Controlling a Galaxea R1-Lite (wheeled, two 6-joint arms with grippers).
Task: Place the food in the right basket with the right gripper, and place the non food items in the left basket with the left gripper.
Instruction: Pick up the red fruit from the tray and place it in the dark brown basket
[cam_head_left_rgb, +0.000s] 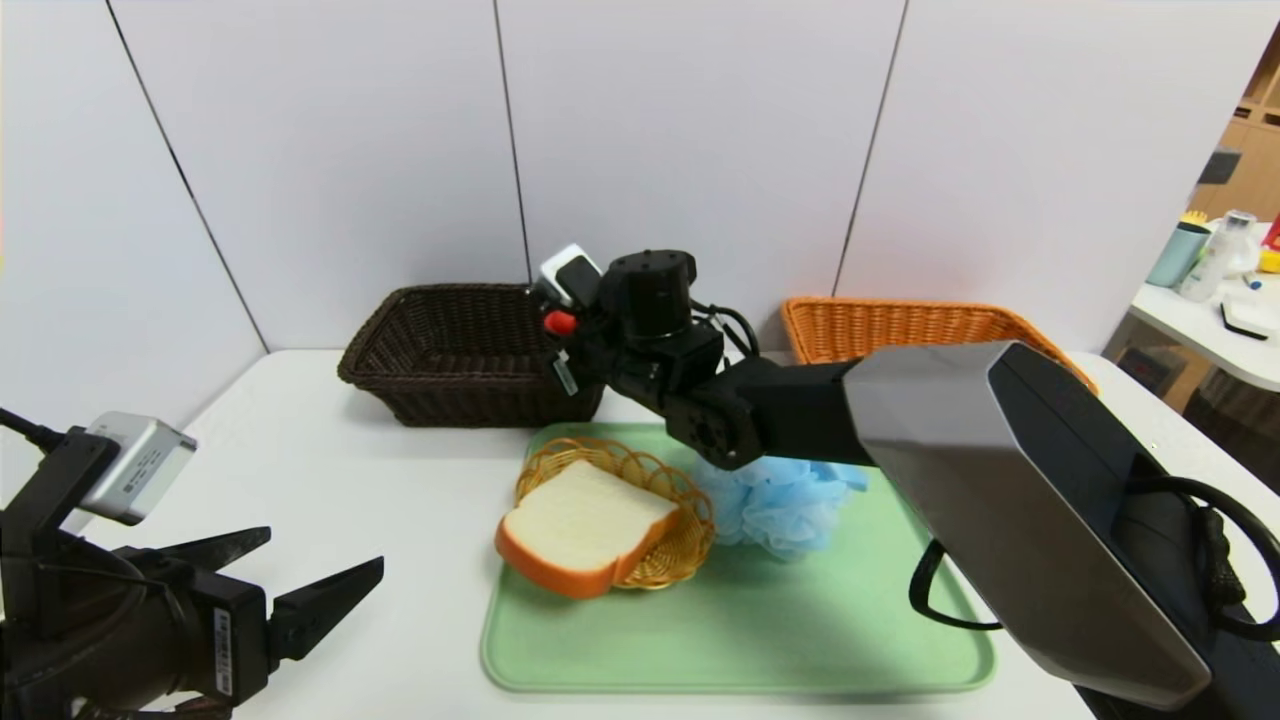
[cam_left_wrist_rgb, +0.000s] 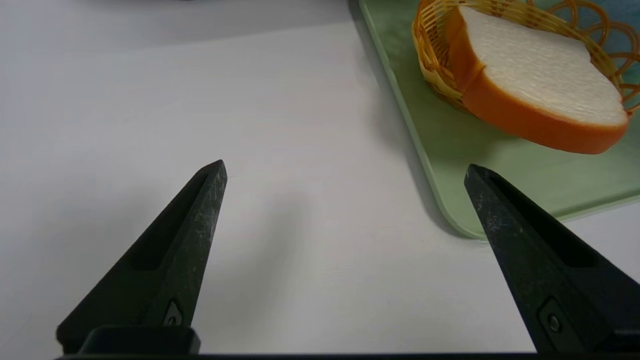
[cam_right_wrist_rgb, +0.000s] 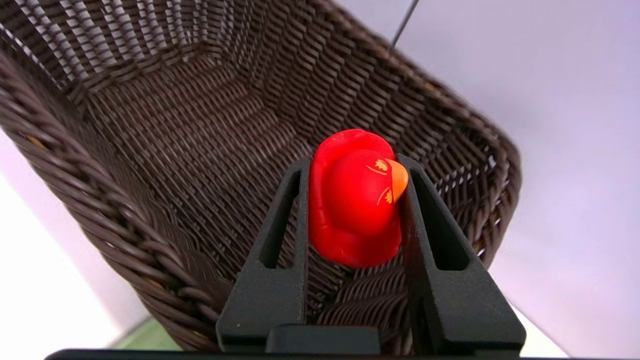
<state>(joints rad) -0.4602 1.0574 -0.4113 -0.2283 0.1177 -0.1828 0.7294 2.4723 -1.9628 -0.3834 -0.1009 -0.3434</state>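
Observation:
My right gripper (cam_head_left_rgb: 558, 326) (cam_right_wrist_rgb: 354, 165) reaches across over the near right corner of the dark brown left basket (cam_head_left_rgb: 400, 300) (cam_right_wrist_rgb: 175, 125). It is opening around a red toy duck (cam_head_left_rgb: 560, 322) (cam_right_wrist_rgb: 352, 200) with an orange beak, held above the basket's inside. A slice of bread (cam_head_left_rgb: 585, 525) (cam_left_wrist_rgb: 535, 85) lies in a small yellow wicker dish (cam_head_left_rgb: 690, 500) (cam_left_wrist_rgb: 430, 45) on the green tray (cam_head_left_rgb: 750, 620) (cam_left_wrist_rgb: 500, 165). A blue bath sponge (cam_head_left_rgb: 785, 505) sits beside it, partly hidden by my right arm. The orange right basket (cam_head_left_rgb: 900, 325) stands at the back right. My left gripper (cam_head_left_rgb: 322, 552) (cam_left_wrist_rgb: 346, 167) hangs open near the table's front left.
The white table ends at grey wall panels behind both baskets. A side table with bottles (cam_head_left_rgb: 1215, 255) stands far right, off the work surface. My right arm crosses over the tray's back right part.

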